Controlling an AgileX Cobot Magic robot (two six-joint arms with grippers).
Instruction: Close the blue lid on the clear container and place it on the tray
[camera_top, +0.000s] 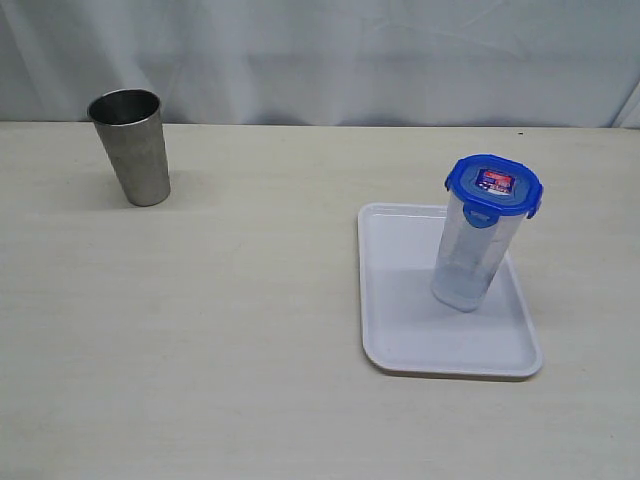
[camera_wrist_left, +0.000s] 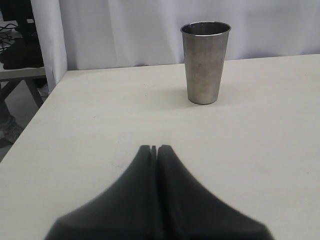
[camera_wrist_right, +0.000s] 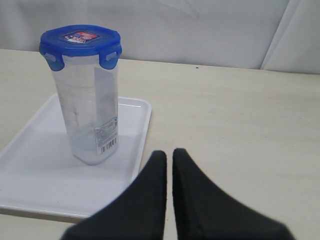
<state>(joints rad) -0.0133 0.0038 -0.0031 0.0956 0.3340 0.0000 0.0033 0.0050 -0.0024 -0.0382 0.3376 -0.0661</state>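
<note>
Jaws are shut on nothing at both the left gripper (camera_wrist_left: 155, 148) and right gripper (camera_wrist_right: 169, 153), while the clear container (camera_top: 470, 255), seemingly empty, stands upright on the tray (camera_top: 400, 330) with the blue lid (camera_top: 493, 185) closed on it, well apart from a steel cup (camera_top: 135, 145) on the pale table (camera_top: 230, 340) before a white curtain (camera_top: 320, 50).

There is one white tray (camera_top: 400, 330), one clear container (camera_top: 470, 265) and one blue lid (camera_top: 493, 185). There is one metal cup (camera_top: 135, 145) too, and just one worktop (camera_top: 200, 330). Two black claws show, the left claw (camera_wrist_left: 154, 148) and the right claw (camera_wrist_right: 169, 154).
</note>
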